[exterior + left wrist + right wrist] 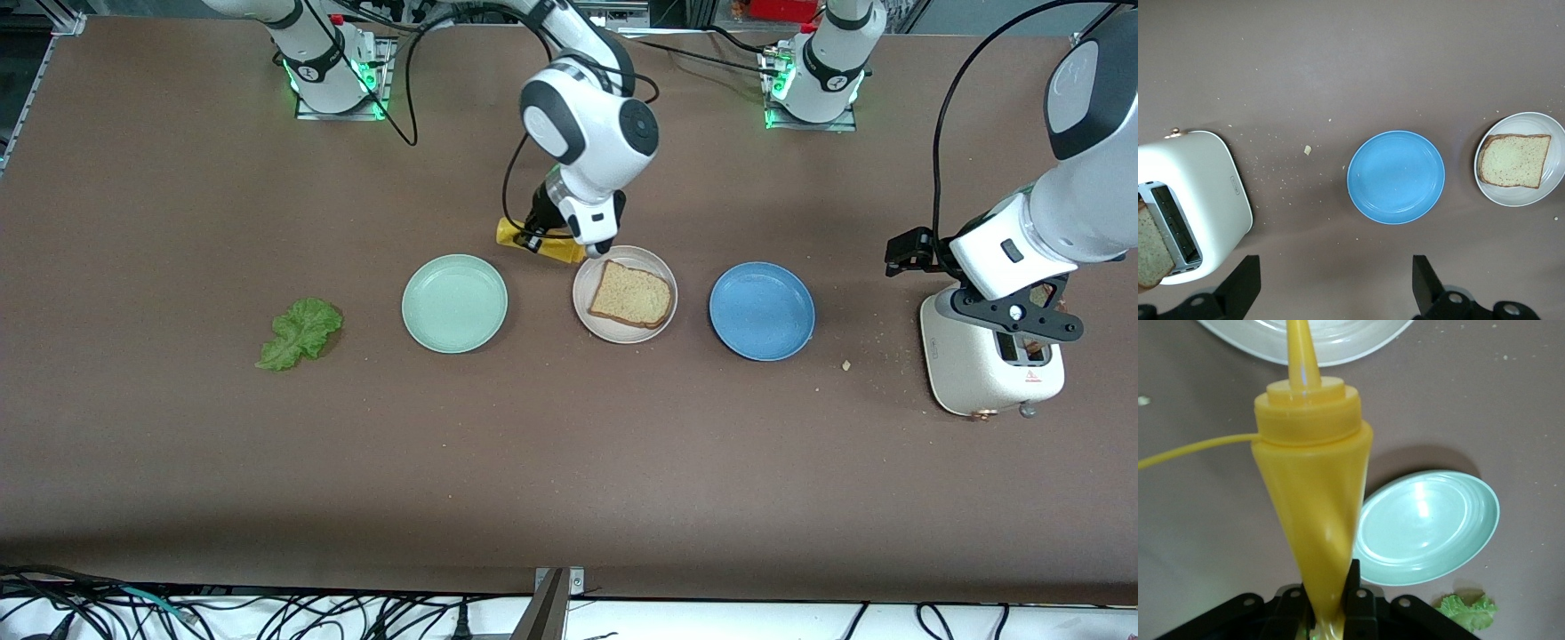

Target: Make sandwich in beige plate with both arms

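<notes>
Right gripper (594, 238): pinched shut on a yellow squeeze bottle (1313, 493), held well above the table at the beige plate's rim on the side toward the robots' bases, nozzle pointing at the plate.

Left gripper (1331, 283): fingers (1241, 280) spread wide, holding nothing, hanging over the white toaster (982, 369) at the left arm's end of the table.

Beige plate (589, 318): middle of a row of three plates at the table's centre, the mint green plate (454, 303) beside it toward the right arm's end, the blue plate (762, 310) beside it toward the left arm's end.

Toast slice (630, 294): one square slice with a brown crust lies flat on the beige plate, bare on top.

Second slice (1151, 250): stands upright in a slot of the toaster, its top edge showing above the slot.

Lettuce leaf (300, 333): ruffled and green, lies on the brown table (569, 462) well apart from the plates, toward the right arm's end.

Crumbs (846, 365): scattered on the table between the blue plate and the toaster.
</notes>
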Available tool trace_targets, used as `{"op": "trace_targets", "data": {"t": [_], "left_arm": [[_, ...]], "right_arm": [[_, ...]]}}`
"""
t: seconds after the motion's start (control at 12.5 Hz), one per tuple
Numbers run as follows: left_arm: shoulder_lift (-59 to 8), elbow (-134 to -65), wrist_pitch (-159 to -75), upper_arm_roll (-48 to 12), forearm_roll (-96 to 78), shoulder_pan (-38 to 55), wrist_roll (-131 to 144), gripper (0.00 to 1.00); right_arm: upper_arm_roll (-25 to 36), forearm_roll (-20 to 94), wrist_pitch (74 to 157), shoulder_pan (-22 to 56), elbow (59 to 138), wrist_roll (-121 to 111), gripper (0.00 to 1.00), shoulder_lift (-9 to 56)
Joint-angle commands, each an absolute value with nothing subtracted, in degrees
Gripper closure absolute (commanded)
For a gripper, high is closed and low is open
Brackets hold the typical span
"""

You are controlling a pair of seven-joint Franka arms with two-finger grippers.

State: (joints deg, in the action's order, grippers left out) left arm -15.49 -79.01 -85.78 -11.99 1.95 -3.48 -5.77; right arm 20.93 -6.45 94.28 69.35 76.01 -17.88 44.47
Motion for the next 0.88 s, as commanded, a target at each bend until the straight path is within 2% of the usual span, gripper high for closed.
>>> {"op": "trace_targets", "data": {"t": [0.0, 0.16, 0.8], "left_arm": [[-14.77, -79.1, -85.52, -12.22, 3.43, -3.52, -5.19, 0.0], [-14.76, -79.1, -85.52, -12.22, 3.43, -3.52, -5.19, 0.0], [-14.77, -79.1, -85.43, -12.3, 3.25, -3.52, -5.19, 0.0]], "right_arm": [[24.86, -7.65, 91.32, 72.23, 69.36, -17.14, 1.0, 53.14], [26.1, -7.56, 90.18, 73.47, 66.02, -16.0, 1.0, 57.29], [26.1, -7.3, 90.18, 73.13, 65.92, -16.0, 1.0, 56.78]]}}
